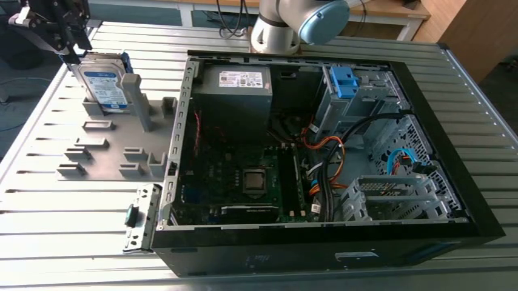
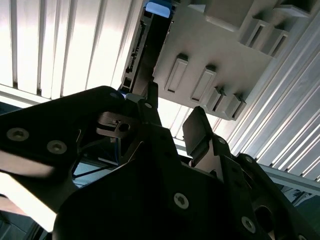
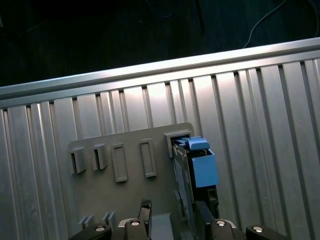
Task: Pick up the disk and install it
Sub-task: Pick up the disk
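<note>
In the exterior view the hand [image 1: 67, 50] hangs over the far corner of the slatted metal table [image 1: 65, 212], at the exterior view's left. It is just above the disk [image 1: 105, 85], which stands upright on its edge in a slot of a grey moulded holder [image 1: 113, 151] (the blue-and-white label faces the camera). Whether the hand touches the disk's top edge cannot be told here. To the exterior view's right of the holder lies an open black computer case [image 1: 242, 257]. Inside it are a grey power supply [image 1: 235, 85], a motherboard [image 1: 242, 176] and a metal drive cage [image 1: 360, 106] bearing a blue latch [image 1: 344, 82]. The arm's base [image 1: 283, 27] stands behind the case. In the second wrist view the hand [image 2: 174, 107] has its dark fingers [image 2: 197, 127] spread, with a clear gap and nothing pinched between them. Beyond them the disk [image 2: 142, 55] is seen edge-on, seated against the holder [image 2: 210, 60]. In the first wrist view the hand [image 3: 173, 212] again shows its fingers [image 3: 145, 212] apart over the holder [image 3: 125, 195]. The disk [image 3: 182, 175] stands in the holder's end slot, its blue bracket [image 3: 204, 169] bright on one side, and one finger lies close by the disk (contact cannot be told).
</note>
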Controlling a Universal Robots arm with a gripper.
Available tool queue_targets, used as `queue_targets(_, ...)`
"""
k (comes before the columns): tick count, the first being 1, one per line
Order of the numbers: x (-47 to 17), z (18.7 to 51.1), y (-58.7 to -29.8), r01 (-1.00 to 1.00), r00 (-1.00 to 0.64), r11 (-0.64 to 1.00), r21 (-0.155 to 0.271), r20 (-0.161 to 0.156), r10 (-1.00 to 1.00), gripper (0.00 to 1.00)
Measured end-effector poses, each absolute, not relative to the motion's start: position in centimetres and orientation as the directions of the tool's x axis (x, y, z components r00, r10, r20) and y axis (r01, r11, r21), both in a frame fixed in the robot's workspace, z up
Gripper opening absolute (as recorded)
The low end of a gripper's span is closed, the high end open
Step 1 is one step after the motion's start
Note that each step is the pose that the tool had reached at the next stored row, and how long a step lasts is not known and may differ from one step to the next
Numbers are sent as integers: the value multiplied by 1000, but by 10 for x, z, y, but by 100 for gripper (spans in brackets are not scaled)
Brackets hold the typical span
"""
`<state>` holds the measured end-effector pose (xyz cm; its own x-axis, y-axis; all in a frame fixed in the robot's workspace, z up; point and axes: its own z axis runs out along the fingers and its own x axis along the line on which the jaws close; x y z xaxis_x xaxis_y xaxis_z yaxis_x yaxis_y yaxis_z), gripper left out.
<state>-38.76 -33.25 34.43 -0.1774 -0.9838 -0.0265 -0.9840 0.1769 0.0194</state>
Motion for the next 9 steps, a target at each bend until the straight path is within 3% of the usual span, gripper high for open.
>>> queue_targets(9,-388,344,-326,-984,-177,177,19,-27,-984,47)
